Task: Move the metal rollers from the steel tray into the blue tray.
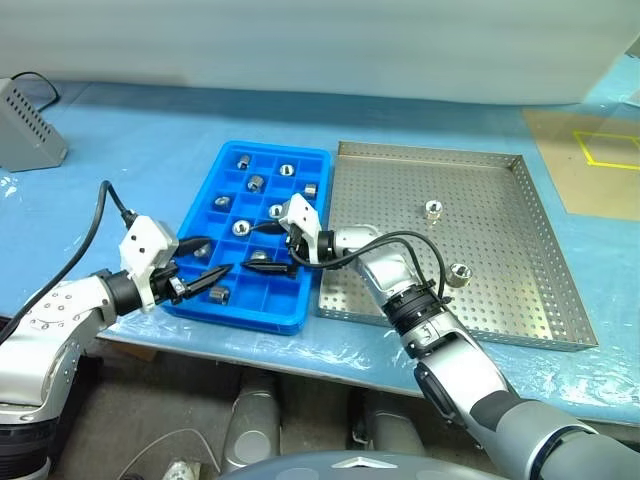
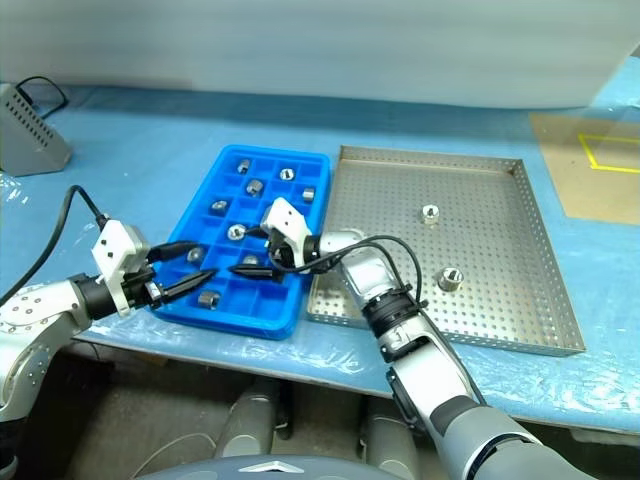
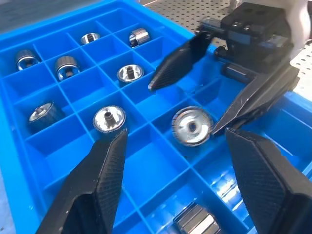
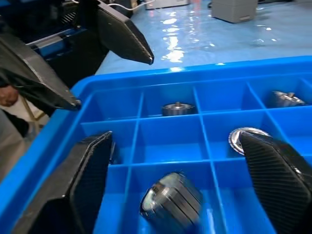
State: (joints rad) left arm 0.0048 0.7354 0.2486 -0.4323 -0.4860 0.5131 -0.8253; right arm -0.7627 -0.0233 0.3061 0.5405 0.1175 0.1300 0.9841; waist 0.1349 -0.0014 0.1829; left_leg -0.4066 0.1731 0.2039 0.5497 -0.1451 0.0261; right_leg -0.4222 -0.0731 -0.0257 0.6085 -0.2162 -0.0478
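blue tray (image 1: 225,300): glossy moulded plastic, smooth partition walls that catch light.
metal rollers (image 3: 192,126): bright polished metal, mirror-like end faces; one on its side (image 4: 171,201) has a ridged, grooved wall.
steel tray (image 1: 520,215): dull silver sheet metal, floor perforated with rows of small holes, plain folded rim.
left hand (image 1: 205,272): fingers (image 3: 102,180) black with a fine woven, matt texture; white smooth plastic housing behind.
right hand (image 1: 270,262): fingers (image 4: 275,178) the same black woven matt finish.
surface (image 1: 130,130): blue covering, smooth, shiny and wrinkled like plastic film.
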